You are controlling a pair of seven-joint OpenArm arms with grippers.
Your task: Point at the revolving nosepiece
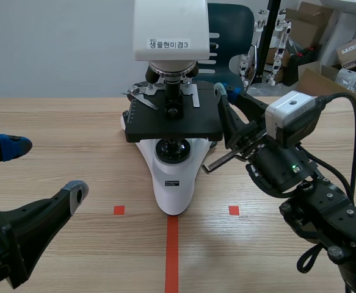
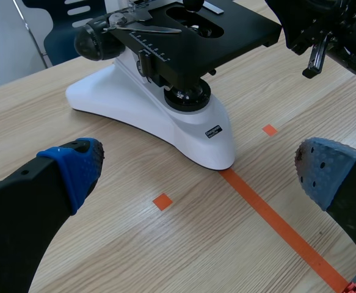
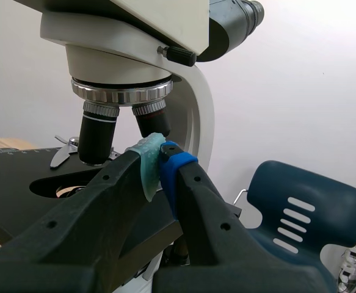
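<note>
Just below the revolving nosepiece (image 3: 121, 93), the right tool (image 3: 160, 155), pressed together, seems almost on target; the left tool (image 2: 199, 170) rests spread.

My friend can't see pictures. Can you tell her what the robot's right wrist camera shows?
The right gripper, its fingers shut together, points up under the head of a microscope, with its tips just below the silver revolving nosepiece and the black lenses. The black stage lies beside the fingers, and a blue chair stands behind.
</note>
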